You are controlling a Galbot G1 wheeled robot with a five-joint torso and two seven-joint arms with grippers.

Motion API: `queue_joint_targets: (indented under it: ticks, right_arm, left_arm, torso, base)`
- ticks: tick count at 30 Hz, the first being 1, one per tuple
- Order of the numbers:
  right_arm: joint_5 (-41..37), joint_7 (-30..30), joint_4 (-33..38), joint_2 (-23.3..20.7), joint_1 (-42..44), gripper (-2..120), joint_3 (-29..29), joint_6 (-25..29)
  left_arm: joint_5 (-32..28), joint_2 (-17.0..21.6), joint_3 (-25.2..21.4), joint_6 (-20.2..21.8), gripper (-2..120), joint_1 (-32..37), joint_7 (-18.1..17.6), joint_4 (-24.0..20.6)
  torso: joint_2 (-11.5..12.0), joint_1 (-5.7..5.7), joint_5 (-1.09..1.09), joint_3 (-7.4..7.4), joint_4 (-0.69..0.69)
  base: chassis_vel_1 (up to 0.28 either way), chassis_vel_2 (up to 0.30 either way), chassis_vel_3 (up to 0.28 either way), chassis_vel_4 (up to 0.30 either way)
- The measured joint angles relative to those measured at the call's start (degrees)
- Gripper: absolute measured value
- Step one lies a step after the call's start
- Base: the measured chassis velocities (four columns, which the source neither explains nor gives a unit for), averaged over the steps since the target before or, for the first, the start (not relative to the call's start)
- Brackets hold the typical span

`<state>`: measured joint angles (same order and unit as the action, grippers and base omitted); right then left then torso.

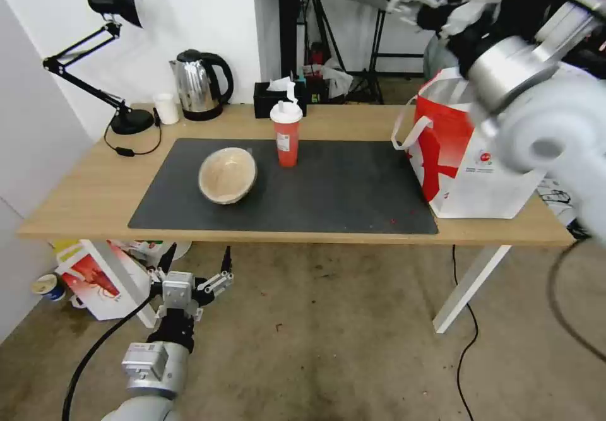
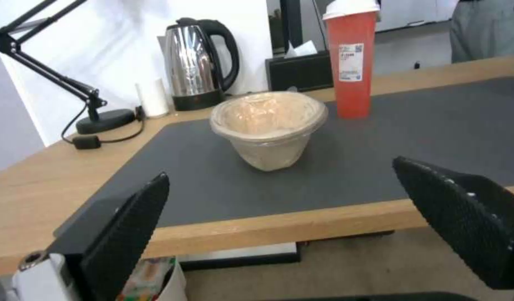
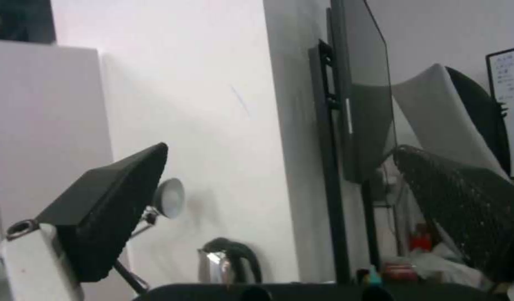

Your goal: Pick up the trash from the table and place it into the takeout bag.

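Fingers of the left gripper [image 1: 197,263] are spread wide with nothing between them; it is held just above table height, in front of the near edge of the table [image 1: 82,206]. Beside it, under the table, a red-and-white box [image 1: 95,279] shows a lobster picture, partly hidden by the table edge.

On the dark grey mat [image 1: 341,187] the beige bowl [image 1: 228,175] sits upright on its base, its mouth covered in crinkly clear film. Just behind it the red drink cup [image 1: 286,133] stands upright with a white lid; its small white label has print too tiny to read.

At the right end of the table stands the takeout bag [image 1: 464,156], white and red, with a little round red logo; the words under the logo cannot be read. The blurry right arm covers part of the bag.

The right gripper [image 3: 279,196] is raised high above the bag, fingers wide apart and holding nothing.

Farther back sit a black tissue box [image 1: 278,99], a steel kettle [image 1: 199,84], a small white cup [image 1: 166,108] and a black desk lamp [image 1: 117,55].
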<state>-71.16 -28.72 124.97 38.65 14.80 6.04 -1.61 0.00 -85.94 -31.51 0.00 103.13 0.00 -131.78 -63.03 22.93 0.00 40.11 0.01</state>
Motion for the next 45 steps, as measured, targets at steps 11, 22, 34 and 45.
queue_joint_targets:
  ticks: [11, 22, 34, 45]
  right_arm:
    - [13.0, -0.1, 7.7, 2.8, 18.5, 100, -6.8, 5.0]
    - [35.3, 5.7, 15.4, 6.6, 46.6, 100, -19.9, 10.0]
    - [58.0, 5.7, 18.5, 16.2, 67.4, 100, -24.5, 14.5]
    - [72.8, 0.8, 17.4, 22.0, 74.8, 100, -23.4, 19.1]
  left_arm:
    - [0.0, 0.0, 0.0, 0.0, 100, 0.0, 0.0, 0.0]
    - [0.0, 0.0, 0.0, 0.0, 100, 0.0, 0.0, 0.0]
    - [0.0, 0.0, 0.0, 0.0, 100, 0.0, 0.0, 0.0]
    - [0.0, 0.0, 0.0, 0.0, 100, 0.0, 0.0, 0.0]
  torso:
    - [0.0, -0.01, 0.00, -0.01, -0.01]
    - [0.0, -0.02, 0.02, -0.01, -0.02]
    - [0.0, -0.02, 0.01, -0.01, -0.03]
    - [0.0, -0.01, 0.00, -0.01, 0.00]
  base:
    - [0.000, 0.000, 0.000, 0.000]
    - [0.000, 0.000, 0.000, 0.000]
    - [0.000, 0.000, 0.000, 0.000]
    - [0.000, 0.000, 0.000, 0.000]
